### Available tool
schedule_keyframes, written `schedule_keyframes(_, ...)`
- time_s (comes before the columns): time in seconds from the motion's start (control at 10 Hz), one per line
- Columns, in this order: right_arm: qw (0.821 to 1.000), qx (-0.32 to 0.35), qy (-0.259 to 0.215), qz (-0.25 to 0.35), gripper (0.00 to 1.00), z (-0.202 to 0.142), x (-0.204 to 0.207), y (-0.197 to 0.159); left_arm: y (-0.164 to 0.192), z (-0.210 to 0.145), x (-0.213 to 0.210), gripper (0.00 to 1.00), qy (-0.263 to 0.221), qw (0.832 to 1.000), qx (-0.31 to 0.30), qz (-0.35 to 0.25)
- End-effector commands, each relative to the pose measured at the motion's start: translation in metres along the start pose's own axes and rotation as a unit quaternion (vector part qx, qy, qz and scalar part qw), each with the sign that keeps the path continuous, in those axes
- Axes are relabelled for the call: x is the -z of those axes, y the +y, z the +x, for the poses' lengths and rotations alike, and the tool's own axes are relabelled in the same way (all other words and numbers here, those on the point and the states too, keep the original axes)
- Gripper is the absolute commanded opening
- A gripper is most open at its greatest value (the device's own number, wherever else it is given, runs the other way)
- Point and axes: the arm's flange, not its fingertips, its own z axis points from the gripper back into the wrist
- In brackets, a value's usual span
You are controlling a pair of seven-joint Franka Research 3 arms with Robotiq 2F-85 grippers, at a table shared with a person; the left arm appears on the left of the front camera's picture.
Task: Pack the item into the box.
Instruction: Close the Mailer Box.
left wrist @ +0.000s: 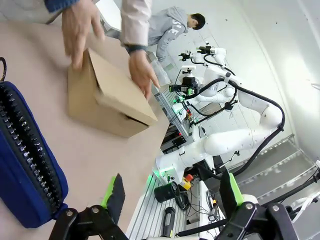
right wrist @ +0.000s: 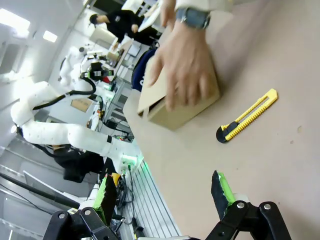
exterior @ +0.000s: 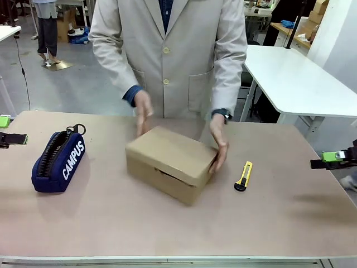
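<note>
Closed box (exterior: 170, 163) between the person's hands, long axis skewed left-to-right — both grippers' fingers spread, empty.

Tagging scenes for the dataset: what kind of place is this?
Likely a robotics lab or workshop: more white robot arms at other stations, white work tables, a bare concrete floor, and a person in a lab coat at the table.

Box (exterior: 170, 162) sits mid-table between pouch (exterior: 58, 162) at left and knife (exterior: 244, 176) at right, seemingly closed.

A robotics lab: white tables (exterior: 295, 78), other robot arms (left wrist: 235, 140).
</note>
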Motion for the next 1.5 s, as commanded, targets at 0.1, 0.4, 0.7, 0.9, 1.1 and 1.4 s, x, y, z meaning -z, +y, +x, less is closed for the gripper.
schedule_keyframes(0.1, 1.0, -0.011, 0.006, 0.002, 1.0, -0.0012, -0.0017, 0.0028, -0.0027, -0.0013, -0.0021, 1.0, 0.003, 1.0, -0.001, 0.004)
schedule_keyframes(0.4, 1.0, -0.011, 0.006, 0.002, 1.0, -0.0012, -0.0017, 0.0028, -0.0027, -0.0013, -0.0021, 1.0, 0.003, 1.0, -0.001, 0.004)
schedule_keyframes(0.7, 1.0, -0.011, 0.006, 0.002, 1.0, -0.0012, -0.0017, 0.0028, -0.0027, -0.0013, -0.0021, 1.0, 0.003, 1.0, -0.001, 0.004)
schedule_keyframes(0.9, 1.0, -0.011, 0.006, 0.002, 1.0, -0.0012, -0.0017, 0.0028, -0.0027, -0.0013, -0.0021, 1.0, 0.003, 1.0, -0.001, 0.004)
schedule_keyframes(1.1, 1.0, -0.011, 0.006, 0.002, 1.0, -0.0012, -0.0017, 0.0028, -0.0027, -0.0013, -0.0021, 1.0, 0.003, 1.0, -0.001, 0.004)
schedule_keyframes(1.4, 1.0, -0.011, 0.006, 0.002, 1.0, -0.0012, -0.0017, 0.0028, -0.0027, -0.0013, -0.0021, 1.0, 0.003, 1.0, -0.001, 0.004)
